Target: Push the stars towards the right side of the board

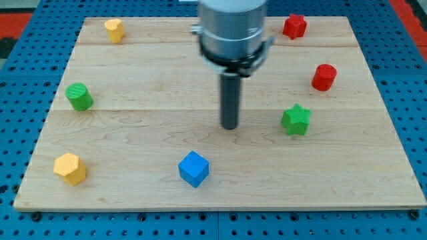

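Board point(133, 107): we see pale wood grain.
Star blocks: we see green point(295, 120) and red point(294, 26).
Our tip point(229, 125): dark.
Cube point(193, 168) below tip: blue.

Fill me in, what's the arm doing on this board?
It's pushing stars toward the board's right side. My tip rests mid-board, left of the green star and apart from it. The red star sits at the view's top right. The other blocks lie untouched.
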Action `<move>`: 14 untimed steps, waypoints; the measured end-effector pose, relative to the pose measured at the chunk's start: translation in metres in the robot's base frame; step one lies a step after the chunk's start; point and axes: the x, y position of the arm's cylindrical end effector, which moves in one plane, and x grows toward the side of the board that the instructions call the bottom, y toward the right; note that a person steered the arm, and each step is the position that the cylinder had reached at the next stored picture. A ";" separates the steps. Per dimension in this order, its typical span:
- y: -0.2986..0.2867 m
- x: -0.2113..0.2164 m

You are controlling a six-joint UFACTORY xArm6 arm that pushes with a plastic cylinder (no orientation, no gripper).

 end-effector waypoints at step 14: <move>0.175 0.022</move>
